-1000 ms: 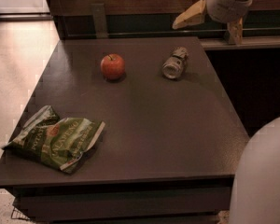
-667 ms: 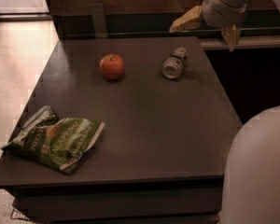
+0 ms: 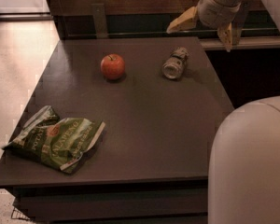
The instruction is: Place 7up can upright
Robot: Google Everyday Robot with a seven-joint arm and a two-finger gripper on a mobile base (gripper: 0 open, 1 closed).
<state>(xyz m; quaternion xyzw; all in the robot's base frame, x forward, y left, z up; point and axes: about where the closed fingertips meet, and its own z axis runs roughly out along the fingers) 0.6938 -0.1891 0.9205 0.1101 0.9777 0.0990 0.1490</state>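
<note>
Gripper [image 3: 200,31] high at 1 o'clock of the view, off the far right corner of the table [image 3: 154,125]. Fingers [image 3: 182,21] splayed wide, one pointing toward 9 o'clock, the other toward 6. Holds nothing, touches nothing.

Left to right across the tabletop:
- Near the front left edge, a green chip bag [image 3: 56,143], flat and crumpled, well apart from everything else.
- Toward the back, left of centre, a red apple [image 3: 112,66], stem up.
- Near the apple at its 3 o'clock, clear of it, the 7up can [image 3: 175,63]. Lies on its side, not upright. Long axis from about 1 o'clock to 7 o'clock, shiny round end turned to 7 o'clock, toward the camera.

Key relation for the coming move: lies at roughly 7 o'clock from the gripper, lower in the view, with open air between them. Probably calls for a descent toward 7 o'clock and a wrist turn, so as to set the fingers across the can's long axis at its sides. Risk, as a judgement: rolls easily sideways, toward 4 or 10 o'clock, if nudged by one finger first.

Against the view a second ago: gripper lower and shifted toward 7 o'clock, nearer the can. Bag, apple and can lying just as then.
</note>
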